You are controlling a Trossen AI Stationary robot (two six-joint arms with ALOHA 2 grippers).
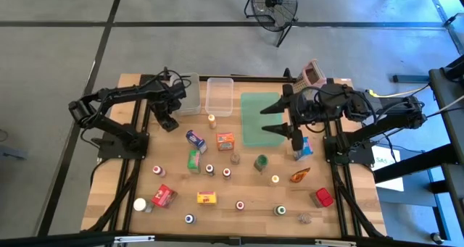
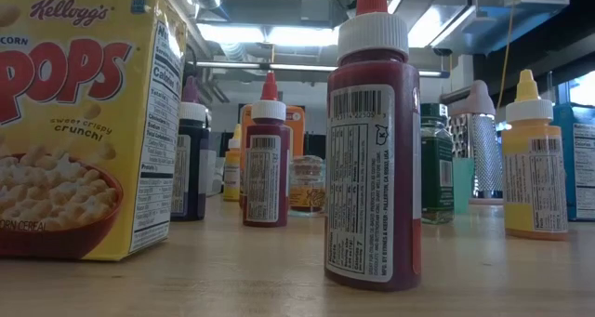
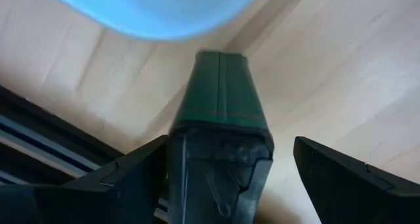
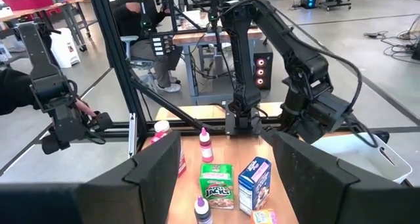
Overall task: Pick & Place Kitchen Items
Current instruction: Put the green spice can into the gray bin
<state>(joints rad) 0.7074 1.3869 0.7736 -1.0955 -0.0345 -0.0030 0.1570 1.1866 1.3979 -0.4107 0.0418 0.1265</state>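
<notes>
Labels: I read "Kellogg's Corn Pops" on yellow carton (image 2: 79, 122).
Left pincer (image 1: 168, 122): near carton, empty, spread.
Right pincer (image 4: 226, 178): spread, empty.

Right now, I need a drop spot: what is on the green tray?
No item shows on the green tray; the right gripper, open, overhangs and hides its right edge.

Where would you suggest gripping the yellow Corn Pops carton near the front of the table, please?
The Corn Pops carton stands upright, with clear wood around it. I would come straight down and close the jaws across its two wide faces near the middle; a side approach would probably only push it.
</notes>
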